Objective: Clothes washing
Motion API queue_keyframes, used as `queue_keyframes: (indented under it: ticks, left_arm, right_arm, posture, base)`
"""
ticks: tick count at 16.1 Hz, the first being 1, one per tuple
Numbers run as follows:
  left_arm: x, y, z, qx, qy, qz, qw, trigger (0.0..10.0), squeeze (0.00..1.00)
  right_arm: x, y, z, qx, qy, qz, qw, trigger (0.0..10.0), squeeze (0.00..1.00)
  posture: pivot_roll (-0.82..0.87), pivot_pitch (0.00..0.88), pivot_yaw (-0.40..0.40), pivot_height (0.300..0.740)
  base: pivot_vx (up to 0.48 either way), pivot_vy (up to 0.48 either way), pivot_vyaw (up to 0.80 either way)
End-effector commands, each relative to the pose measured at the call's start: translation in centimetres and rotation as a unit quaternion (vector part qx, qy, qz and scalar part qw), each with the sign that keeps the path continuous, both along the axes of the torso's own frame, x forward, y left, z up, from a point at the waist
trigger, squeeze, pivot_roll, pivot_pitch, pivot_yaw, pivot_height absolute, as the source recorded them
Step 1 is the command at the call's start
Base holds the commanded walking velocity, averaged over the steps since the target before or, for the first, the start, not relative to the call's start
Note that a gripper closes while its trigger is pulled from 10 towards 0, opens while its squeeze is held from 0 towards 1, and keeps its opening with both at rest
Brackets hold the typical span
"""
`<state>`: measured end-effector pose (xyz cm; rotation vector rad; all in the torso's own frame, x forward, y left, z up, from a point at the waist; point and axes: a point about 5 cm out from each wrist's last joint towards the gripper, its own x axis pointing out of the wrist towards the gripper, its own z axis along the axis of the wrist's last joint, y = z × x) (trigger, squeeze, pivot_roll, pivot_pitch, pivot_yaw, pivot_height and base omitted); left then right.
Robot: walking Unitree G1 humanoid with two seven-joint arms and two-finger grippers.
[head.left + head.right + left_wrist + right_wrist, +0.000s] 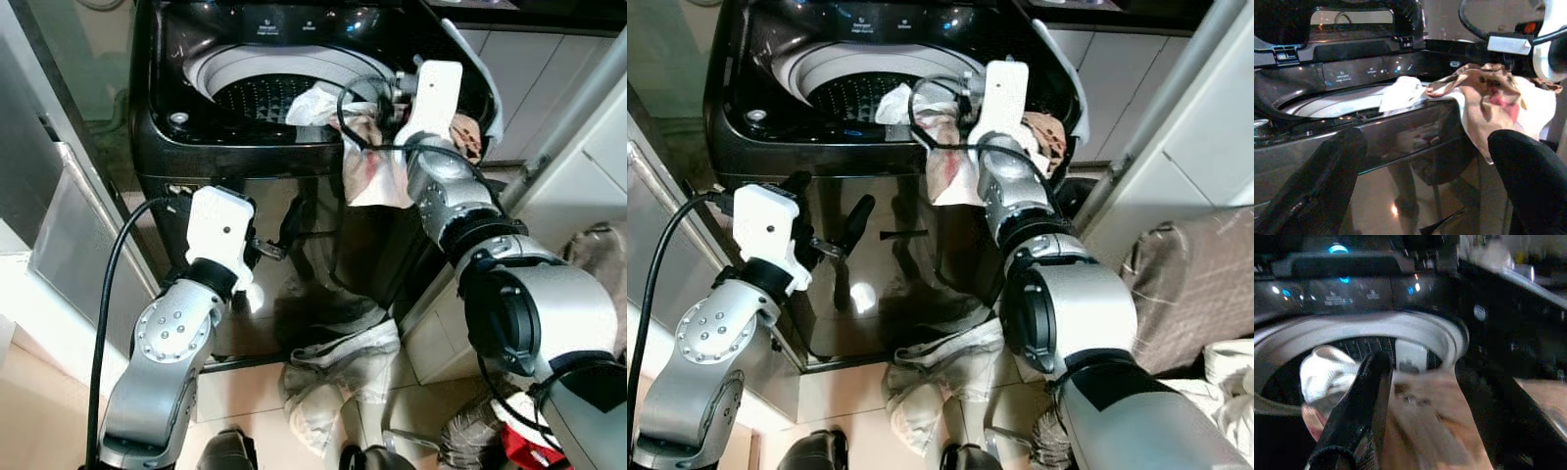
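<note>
The black top-loading washing machine [167, 147] stands open, its grey drum [250, 98] showing. A white, pink and brown patterned cloth [377, 171] lies over the front rim, one white end in the drum and the rest hanging down the front panel. My right gripper [389, 93] is at the rim above the drum, and the cloth [1425, 426] fills the gap between its fingers [1359, 406]. Lower down, my left gripper [847, 232] hovers open and holding nothing in front of the glossy front panel.
A pile of pale clothes [338, 367] lies on the floor at the machine's foot. A brown checked bundle [1195, 284] and more laundry sit at the right by the white cabinets [549, 78]. A glass door [59, 196] stands close on the left.
</note>
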<state>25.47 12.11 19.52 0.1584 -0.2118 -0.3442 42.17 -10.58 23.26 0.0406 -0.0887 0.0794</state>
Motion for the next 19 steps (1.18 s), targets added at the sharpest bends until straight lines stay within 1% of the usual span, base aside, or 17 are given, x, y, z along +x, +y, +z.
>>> queue_keyframes:
  ticks: [1,2,3,4,6,7,8,9,10,11,12,14,15,17,19]
  left_arm:
    - [0.3,-0.1,0.2,0.0,-0.006,0.005,1.0,10.0,0.0]
    - [0.4,-0.1,0.2,0.003,-0.01,0.007,1.0,10.0,0.0]
    - [0.7,-0.4,0.2,0.002,-0.013,0.005,1.0,10.0,0.0]
    - [0.9,-0.9,0.3,0.0,-0.019,-0.01,1.0,10.0,0.0]
    - [0.8,-1.6,0.7,-0.006,-0.031,-0.036,0.999,10.0,0.0]
    - [0.6,-2.2,1.0,-0.012,-0.034,-0.064,0.997,10.0,0.0]
    - [0.5,-2.5,1.0,-0.011,-0.031,-0.082,0.996,10.0,0.0]
    - [0.4,-2.9,1.1,-0.001,-0.035,-0.103,0.994,10.0,0.0]
    - [0.1,-3.5,1.1,0.02,-0.034,-0.129,0.991,10.0,0.0]
    - [0.0,-3.7,1.1,0.023,-0.035,-0.135,0.99,10.0,0.0]
    - [-0.3,-4.0,1.0,0.029,-0.032,-0.154,0.987,10.0,0.0]
    - [-1.0,-4.6,0.3,0.04,-0.016,-0.188,0.981,10.0,0.0]
    - [-1.4,-4.7,-0.2,0.044,-0.003,-0.198,0.979,10.0,0.0]
    - [-1.9,-4.4,-0.1,0.049,0.002,-0.19,0.98,10.0,0.0]
    - [-2.5,-3.6,0.1,0.045,0.006,-0.169,0.985,10.0,0.0]
  right_arm:
    - [-0.1,-0.6,0.6,-0.008,-0.032,-0.011,0.999,10.0,0.0]
    - [-0.2,-0.9,0.2,-0.011,-0.042,-0.014,0.999,10.0,0.0]
    - [-0.7,-1.3,-1.2,-0.012,-0.051,-0.022,0.998,10.0,0.0]
    - [-1.5,-2.0,-3.4,-0.021,-0.051,-0.034,0.998,10.0,0.0]
    - [-2.5,-2.7,-5.5,-0.022,-0.044,-0.043,0.998,10.0,0.0]
    - [-3.5,-3.1,-7.5,-0.014,-0.027,-0.044,0.999,10.0,0.0]
    - [-4.1,-3.1,-8.9,-0.012,-0.011,-0.04,0.999,10.0,0.0]
    - [-4.4,-3.4,-10.1,-0.005,0.013,-0.041,0.999,10.0,0.0]
    - [-4.2,-3.8,-10.8,0.002,0.048,-0.048,0.998,10.0,0.0]
    - [-4.1,-3.8,-10.8,0.0,0.056,-0.048,0.997,10.0,0.0]
    - [-3.9,-4.0,-10.9,0.007,0.075,-0.055,0.996,10.0,0.0]
    - [-3.5,-3.7,-10.7,-0.015,0.097,-0.05,0.994,10.0,0.0]
    - [-3.3,-3.6,-10.6,-0.022,0.11,-0.049,0.992,10.0,0.0]
    - [-3.0,-3.1,-10.4,-0.016,0.126,-0.046,0.991,10.0,0.0]
    - [-2.7,-2.5,-9.8,-0.023,0.129,-0.039,0.991,10.0,0.0]
  posture:
    - [0.13,0.074,-0.091,0.74]
    - [0.12,0.068,-0.092,0.74]
    - [0.1,0.055,-0.091,0.74]
    - [0.08,0.043,-0.088,0.74]
    - [0.06,0.033,-0.081,0.74]
    - [0.04,0.031,-0.077,0.74]
    - [0.04,0.03,-0.073,0.74]
    - [0.02,0.039,-0.055,0.74]
    - [0.03,0.053,-0.04,0.74]
    - [0.03,0.055,-0.037,0.74]
    - [0.05,0.063,-0.033,0.74]
    - [0.09,0.084,-0.034,0.74]
    - [0.1,0.098,-0.034,0.74]
    - [0.14,0.13,-0.037,0.74]
    - [0.18,0.159,-0.038,0.74]
  base:
    - [0.0,0.0,0.0]
    - [0.0,0.0,0.0]
    - [0.0,0.0,0.0]
    - [0.0,0.0,0.0]
    - [0.0,0.0,0.0]
    - [0.0,0.0,0.0]
    - [0.0,0.0,0.0]
    - [0.0,0.0,0.0]
    - [0.0,0.0,0.0]
    - [0.0,0.0,0.0]
    - [0.0,0.0,0.0]
    - [0.0,0.0,0.0]
    - [0.0,0.0,0.0]
    - [0.0,0.0,0.0]
    - [0.0,0.0,0.0]
